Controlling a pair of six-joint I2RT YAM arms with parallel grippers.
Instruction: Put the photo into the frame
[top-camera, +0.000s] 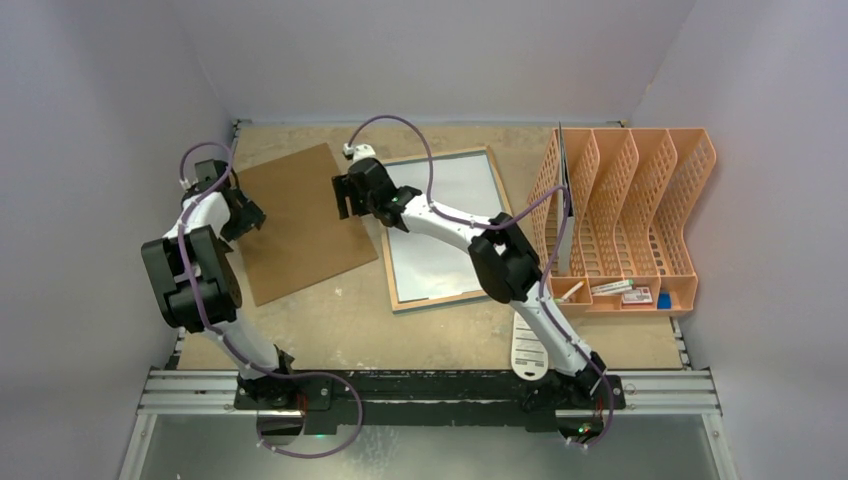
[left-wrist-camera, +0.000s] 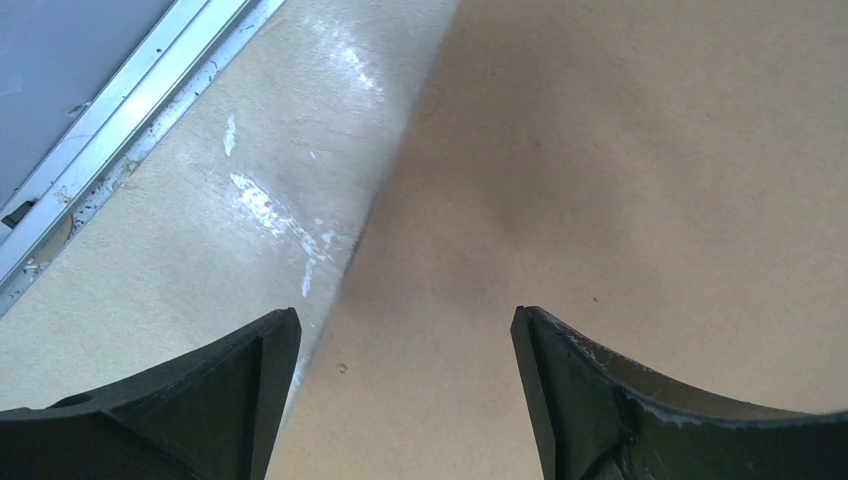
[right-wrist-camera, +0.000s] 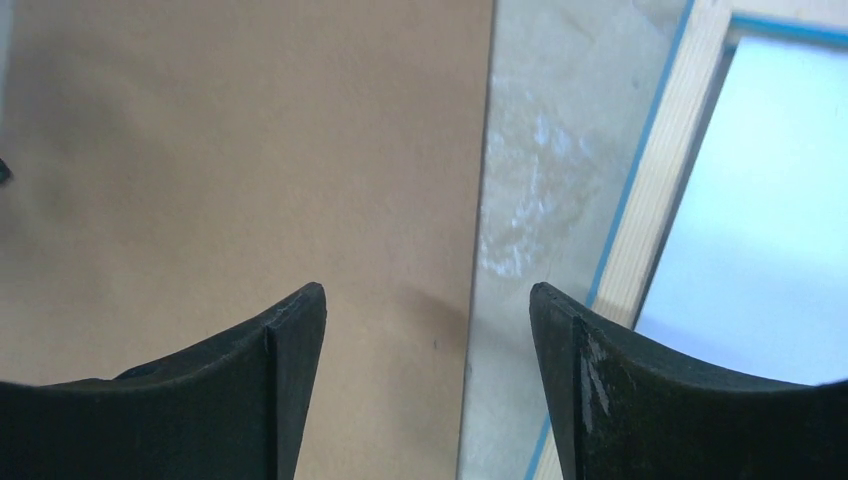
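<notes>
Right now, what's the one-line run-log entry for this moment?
left gripper: open over backing board, left edge | right gripper: open over its right edge | frame: flat, wood side up | held: nothing

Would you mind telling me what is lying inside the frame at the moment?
A plain white sheet fills the frame, which lies wood side up. The right arm crosses over it, hiding a strip, and the sheet's underside faces down, so any print cannot be seen.

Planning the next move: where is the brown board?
Top view: the board lies flat left of the frame, with the left gripper over its left edge.
</notes>
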